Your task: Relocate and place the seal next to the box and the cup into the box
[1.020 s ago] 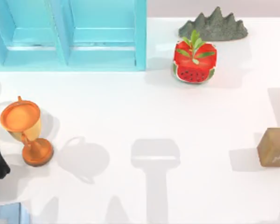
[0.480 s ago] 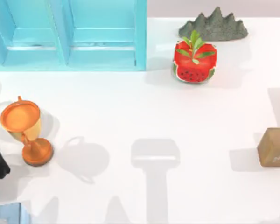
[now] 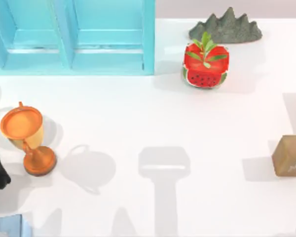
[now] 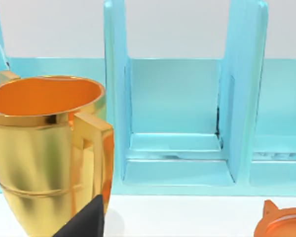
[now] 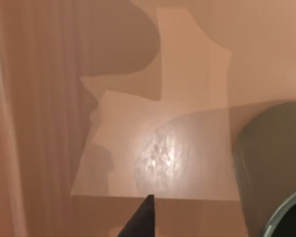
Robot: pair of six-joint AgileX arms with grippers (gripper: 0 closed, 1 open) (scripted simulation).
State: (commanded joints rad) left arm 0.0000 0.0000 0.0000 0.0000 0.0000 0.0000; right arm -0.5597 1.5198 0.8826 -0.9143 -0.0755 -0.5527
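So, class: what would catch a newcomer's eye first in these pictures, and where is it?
Most likely the red watermelon-patterned pot with a green sprig, at the back right of the table, and the orange trophy near the left edge. The big blue shelf unit fills the back left, and the tan seal sits at the right edge.

Rendered tabletop test scene, not a real room.
A bare white table [image 3: 138,113] holds a turquoise box [image 3: 74,37], orange trophy [image 3: 27,140], watermelon planter [image 3: 205,66] and grey rock model [image 3: 227,27].
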